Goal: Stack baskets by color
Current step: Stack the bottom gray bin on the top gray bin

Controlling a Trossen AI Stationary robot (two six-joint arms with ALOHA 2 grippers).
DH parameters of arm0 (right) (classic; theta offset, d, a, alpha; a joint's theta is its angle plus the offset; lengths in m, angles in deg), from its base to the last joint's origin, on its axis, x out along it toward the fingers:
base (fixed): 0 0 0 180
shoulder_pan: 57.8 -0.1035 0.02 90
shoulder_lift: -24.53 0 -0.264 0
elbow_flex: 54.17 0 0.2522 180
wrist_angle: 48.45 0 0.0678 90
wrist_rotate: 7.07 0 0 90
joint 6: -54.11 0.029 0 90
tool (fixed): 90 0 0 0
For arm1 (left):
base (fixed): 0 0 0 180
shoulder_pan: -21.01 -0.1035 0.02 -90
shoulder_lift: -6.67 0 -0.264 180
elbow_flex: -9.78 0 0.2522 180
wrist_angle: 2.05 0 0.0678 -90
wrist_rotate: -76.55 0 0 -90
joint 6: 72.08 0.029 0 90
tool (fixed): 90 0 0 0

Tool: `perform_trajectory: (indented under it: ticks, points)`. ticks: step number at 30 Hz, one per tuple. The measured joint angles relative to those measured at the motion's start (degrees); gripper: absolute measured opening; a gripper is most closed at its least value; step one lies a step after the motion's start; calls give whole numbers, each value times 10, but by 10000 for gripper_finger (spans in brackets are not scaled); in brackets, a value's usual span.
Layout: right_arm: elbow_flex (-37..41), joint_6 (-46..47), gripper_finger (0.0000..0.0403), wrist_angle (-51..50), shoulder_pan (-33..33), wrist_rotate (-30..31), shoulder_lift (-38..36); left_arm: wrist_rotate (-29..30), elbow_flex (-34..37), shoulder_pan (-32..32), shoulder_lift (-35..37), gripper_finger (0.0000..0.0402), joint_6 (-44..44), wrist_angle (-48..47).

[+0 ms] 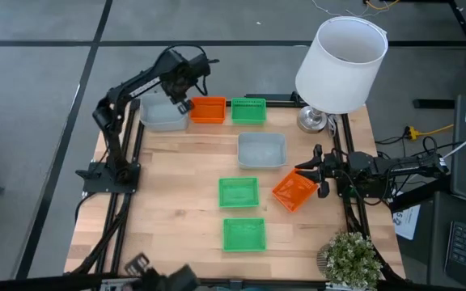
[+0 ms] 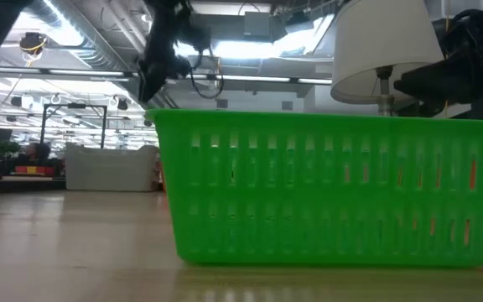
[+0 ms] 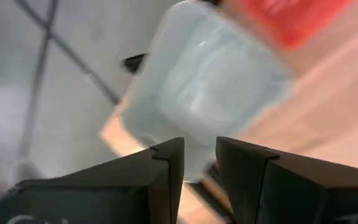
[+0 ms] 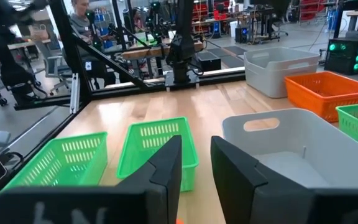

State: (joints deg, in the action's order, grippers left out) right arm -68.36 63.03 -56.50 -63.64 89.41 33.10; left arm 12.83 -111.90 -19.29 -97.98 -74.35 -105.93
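Observation:
At the table's far left, my left gripper (image 1: 186, 103) (image 3: 199, 162) hangs open and empty above a pale grey basket (image 1: 164, 115) (image 3: 204, 87). An orange basket (image 1: 209, 109) and a green one (image 1: 248, 109) stand next to it. A second grey basket (image 1: 262, 149) (image 4: 291, 149) sits mid-table. Two green baskets (image 1: 239, 192) (image 1: 243, 234) sit nearer the front. At the right edge my right gripper (image 1: 320, 174) (image 4: 196, 158) points level across the table, open, with nothing between its fingertips. A turned, tilted orange basket (image 1: 294, 191) lies below it. My right gripper is held well above the tilted orange basket's far corner.
A large white lamp (image 1: 342, 61) stands at the far right corner and a small potted plant (image 1: 350, 259) at the near right corner. In the low view the nearest green basket (image 2: 334, 193) fills the foreground. Bare wood lies at the table's near left.

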Motion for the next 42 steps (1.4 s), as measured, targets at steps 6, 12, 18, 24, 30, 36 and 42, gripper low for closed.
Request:
perform_trajectory:
  ticks: [6,12,18,24,30,36,42]
  points:
    - [0,30,87,6,0,0,0,-82,0,80,74,86,-62,1]
    - [0,59,87,6,0,0,0,-96,0,190,154,86,-133,1]
    - [0,72,87,5,0,0,0,-87,0,328,210,86,-208,1]
    - [0,132,87,46,0,-18,1,-22,2,458,222,86,-242,3]
    - [-1,128,87,228,-6,-194,26,6,1,523,223,86,-240,2]
    - [-80,60,87,213,-17,-200,108,35,22,539,225,86,-209,2]
    - [-194,4,87,179,-30,-215,219,48,159,539,262,86,-217,11]
